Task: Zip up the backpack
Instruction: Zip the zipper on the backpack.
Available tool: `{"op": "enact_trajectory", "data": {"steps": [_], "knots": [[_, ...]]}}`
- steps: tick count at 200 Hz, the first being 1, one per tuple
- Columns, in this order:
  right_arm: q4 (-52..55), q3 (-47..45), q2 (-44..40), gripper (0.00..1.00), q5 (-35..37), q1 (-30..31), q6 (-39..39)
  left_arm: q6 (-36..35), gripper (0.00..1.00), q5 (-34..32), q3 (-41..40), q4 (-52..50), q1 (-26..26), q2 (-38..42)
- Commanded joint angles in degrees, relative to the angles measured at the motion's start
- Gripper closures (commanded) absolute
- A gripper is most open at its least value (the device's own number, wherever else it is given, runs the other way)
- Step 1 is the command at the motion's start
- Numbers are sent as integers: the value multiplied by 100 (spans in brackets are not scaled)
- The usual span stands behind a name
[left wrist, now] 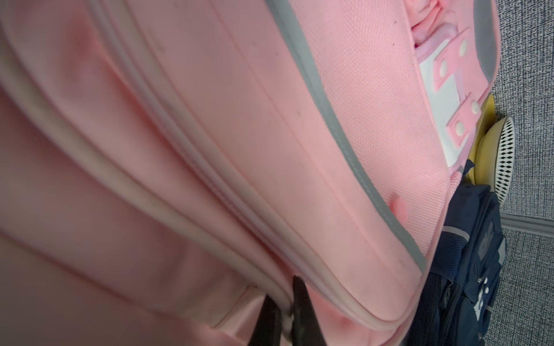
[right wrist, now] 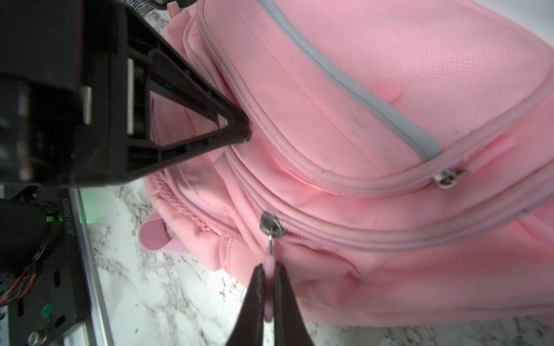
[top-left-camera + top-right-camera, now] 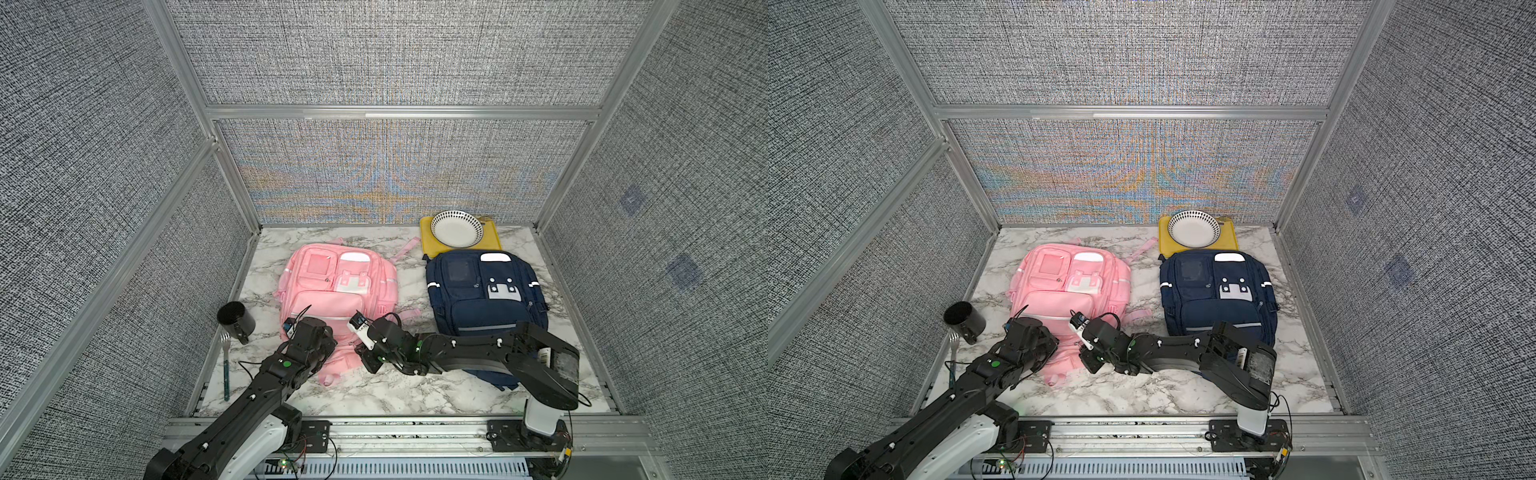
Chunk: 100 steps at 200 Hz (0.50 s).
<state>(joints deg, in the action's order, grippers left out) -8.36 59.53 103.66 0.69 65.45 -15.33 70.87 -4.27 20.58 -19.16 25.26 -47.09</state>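
The backpack [image 3: 336, 282] lies left of a second backpack [image 3: 482, 291], behind which a bowl [image 3: 456, 228] sits on a tray [image 3: 429, 243].

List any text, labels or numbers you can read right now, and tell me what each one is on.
"JG251206025" (last digits uncertain): printed on the black plate beside the metal rail, in the right wrist view.
White sticker on the right arm: too small to read.
Pink backpack, navy backpack, bowl: no text visible.

a robot lab cell: aluminium frame [image 3: 399, 112], grey fabric panels [image 3: 374, 50], marble tabletop [image 3: 374, 395].
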Motion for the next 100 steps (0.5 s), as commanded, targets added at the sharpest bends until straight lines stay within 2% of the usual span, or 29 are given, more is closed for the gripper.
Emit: {"op": "enact_trajectory", "data": {"steps": [1,100], "knots": [[146,-88,-111,100,243,-101,108,-411,100,-478,23,-640,-137,111],[169,-614,-423,100,283,-595,228,-555,100,-388,124,-953,-352,503]]}}
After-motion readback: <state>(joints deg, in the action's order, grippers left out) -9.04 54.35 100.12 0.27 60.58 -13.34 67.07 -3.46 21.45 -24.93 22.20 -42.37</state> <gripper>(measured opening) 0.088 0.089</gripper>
